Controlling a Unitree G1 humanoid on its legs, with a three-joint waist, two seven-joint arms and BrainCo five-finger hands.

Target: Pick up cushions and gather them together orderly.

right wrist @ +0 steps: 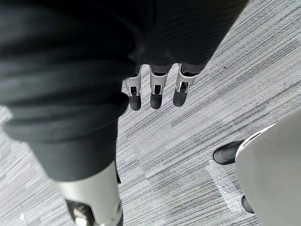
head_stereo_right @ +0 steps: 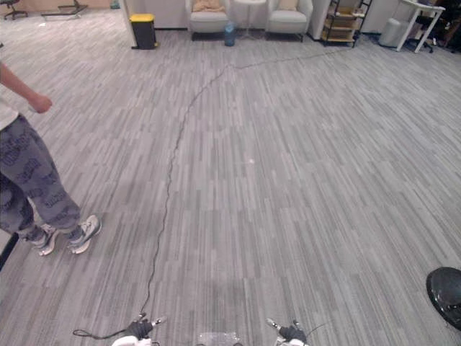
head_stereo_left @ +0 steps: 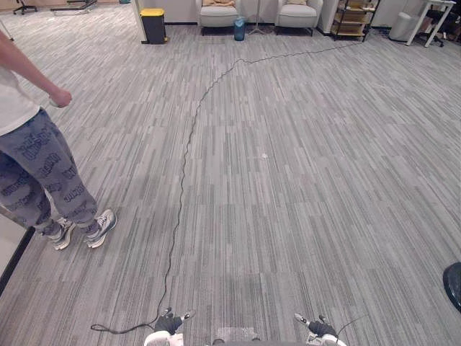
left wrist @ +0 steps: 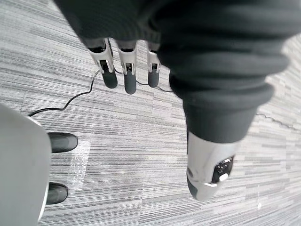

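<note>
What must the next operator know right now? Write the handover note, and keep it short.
Left hand: open, fingers straight, empty, low over the carpet.
Right hand: open and empty too.
Cushions: what looks like a tan cushion lies on the left armchair, and a second cushion on the right armchair. Both armchairs are at the far wall, across open floor.
Done: nothing picked up or gathered yet.
Left: walk over, pick up the cushions and set them together neatly. A person stands on the robot's left, so probably give them room.
</note>
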